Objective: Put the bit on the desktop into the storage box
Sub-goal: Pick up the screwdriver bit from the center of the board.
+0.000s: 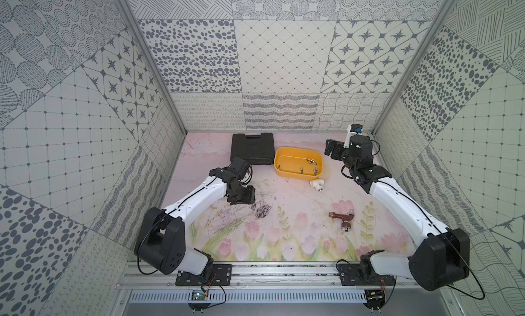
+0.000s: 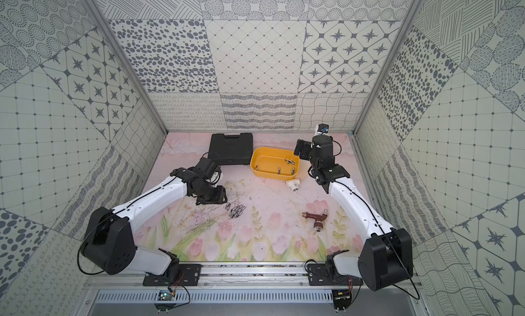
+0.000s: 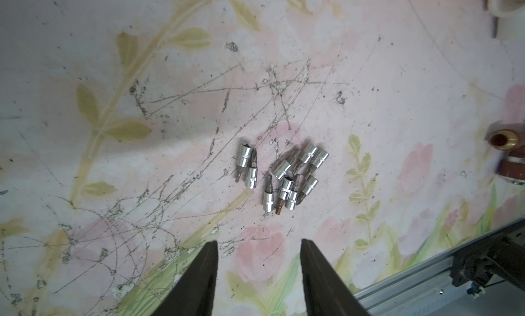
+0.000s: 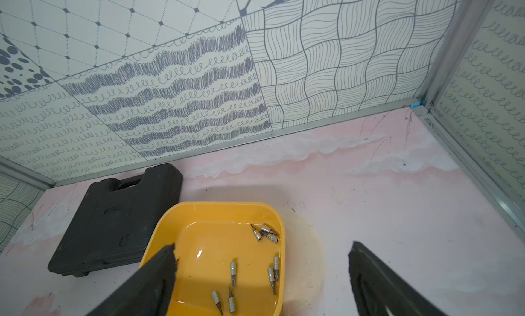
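The left gripper (image 3: 259,241), spread and empty, aims to pinch from the desktop heap of small silver metal bits (image 3: 284,178); the right gripper (image 4: 262,245) gapes empty by the shallow yellow plastic storage box (image 4: 216,206) at their one o'clock.

Shallow yellow plastic storage box (image 1: 289,173): open top unobstructed. Black ribbed plastic case (image 1: 252,148) just beside its left; white pipe fitting (image 1: 316,184) near front-right corner. Worktop (image 1: 301,139) behind it bare.
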`<state>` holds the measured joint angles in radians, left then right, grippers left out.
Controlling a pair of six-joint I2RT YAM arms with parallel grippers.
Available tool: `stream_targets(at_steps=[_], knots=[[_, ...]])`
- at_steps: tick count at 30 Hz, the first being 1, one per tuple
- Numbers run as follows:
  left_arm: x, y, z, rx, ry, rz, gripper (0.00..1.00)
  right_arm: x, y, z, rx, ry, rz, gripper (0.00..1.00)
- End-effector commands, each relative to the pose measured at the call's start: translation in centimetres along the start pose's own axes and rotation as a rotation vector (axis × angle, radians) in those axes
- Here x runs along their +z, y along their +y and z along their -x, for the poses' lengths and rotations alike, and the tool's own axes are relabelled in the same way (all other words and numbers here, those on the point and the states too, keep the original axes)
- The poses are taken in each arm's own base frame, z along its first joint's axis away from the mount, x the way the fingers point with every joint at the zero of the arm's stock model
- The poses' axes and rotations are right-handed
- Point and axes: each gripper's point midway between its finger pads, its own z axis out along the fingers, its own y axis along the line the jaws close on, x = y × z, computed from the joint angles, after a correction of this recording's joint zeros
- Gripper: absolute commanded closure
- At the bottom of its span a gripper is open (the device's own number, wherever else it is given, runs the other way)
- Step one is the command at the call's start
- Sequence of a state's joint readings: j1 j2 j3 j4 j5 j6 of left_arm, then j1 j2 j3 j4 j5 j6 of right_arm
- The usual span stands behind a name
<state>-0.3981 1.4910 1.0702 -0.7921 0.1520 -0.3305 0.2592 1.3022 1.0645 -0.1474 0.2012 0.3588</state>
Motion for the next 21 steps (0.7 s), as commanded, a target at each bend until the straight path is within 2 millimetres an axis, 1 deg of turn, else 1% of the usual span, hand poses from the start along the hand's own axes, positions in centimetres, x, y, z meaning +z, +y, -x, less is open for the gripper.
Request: stream_targets(at_steps=[1,6,12,16,21], knots=[[0.8,1.4,-1.2,0.05,0.091,0.088,0.54,-1.5,0.0,2.8,0.069,-0.102,0.044,0.03],[1.8,1.6,-1.0,0.05,0.114,0.108,0.58,-1.9,-0.9,2.8,0.086,-0.104,0.037,0.03],[2.7,1.9,-0.8,0.054,0.132,0.141,0.64,-1.9,-1.5,2.7,0.098,-0.102,0.03,0.03],[3.6,1.8,-0.3,0.061,0.134,0.145,0.68,-1.8,-1.6,2.6,0.103,-0.097,0.033,0.03],[4.8,1.9,0.0,0.061,0.159,0.153,0.7,-1.8,-1.7,2.5,0.103,-0.094,0.038,0.03]])
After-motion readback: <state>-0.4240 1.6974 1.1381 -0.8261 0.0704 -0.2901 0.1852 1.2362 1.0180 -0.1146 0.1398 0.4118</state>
